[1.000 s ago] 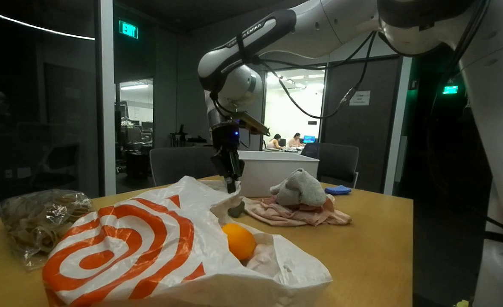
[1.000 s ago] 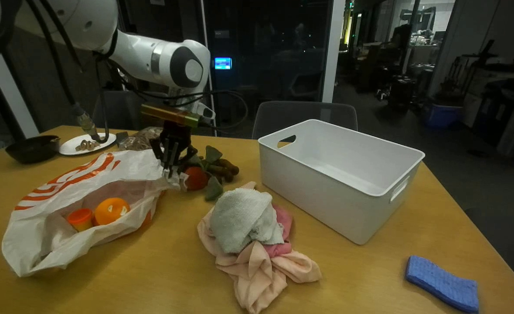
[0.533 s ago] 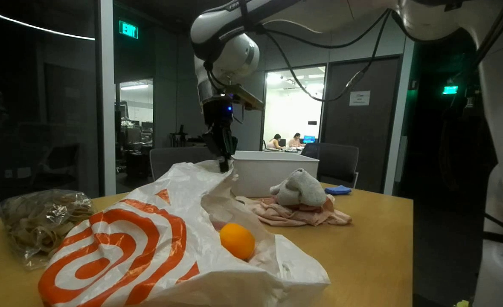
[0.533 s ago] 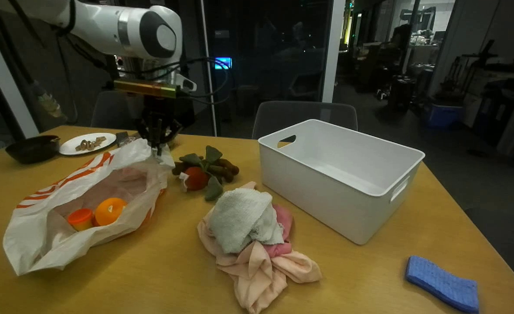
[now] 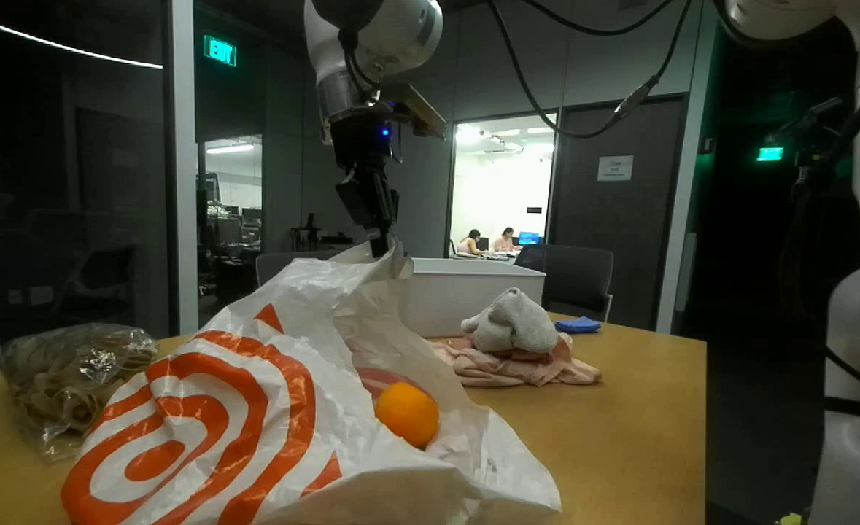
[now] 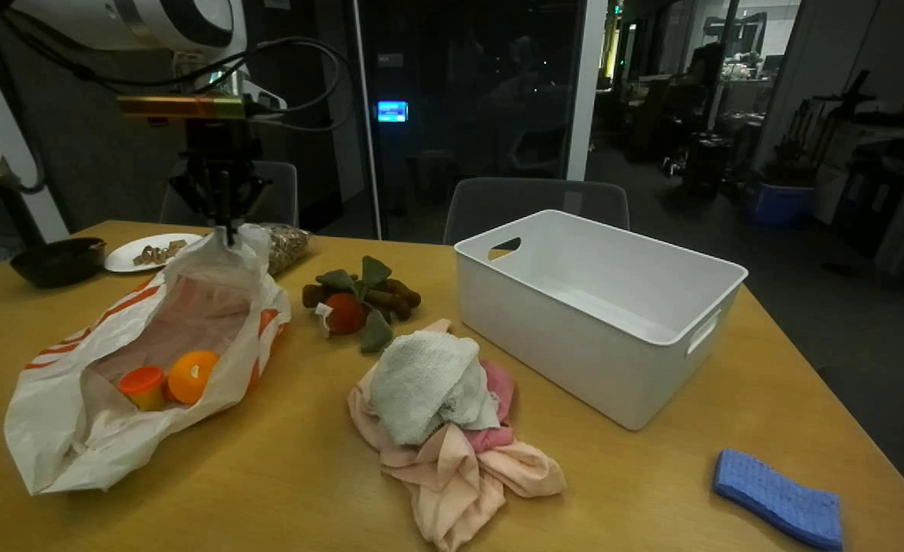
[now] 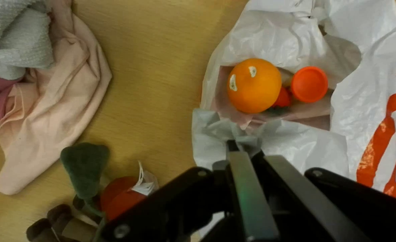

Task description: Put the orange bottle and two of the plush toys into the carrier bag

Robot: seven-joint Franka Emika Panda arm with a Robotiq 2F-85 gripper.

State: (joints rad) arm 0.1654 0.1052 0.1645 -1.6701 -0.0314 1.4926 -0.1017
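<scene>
One stickered orange (image 6: 193, 376) and one orange-lidded tub (image 6: 144, 388) sit side by side inside the carrier bag (image 5: 284, 408). The gripper (image 6: 227, 232) pinches the bag's upper edge, holding it raised above the table (image 6: 636, 491). A red, green-leaved plush toy (image 6: 346, 313) lies outside, between the bag and the white bin (image 6: 551, 337).

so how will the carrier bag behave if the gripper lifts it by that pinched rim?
Probably floppy: the carrier bag looks like thin, creased film, bunched where the gripper pinches it. Perhaps slick too, judging by its shiny highlights. Contents may shift: the round orange item inside looks apt to roll.
</scene>
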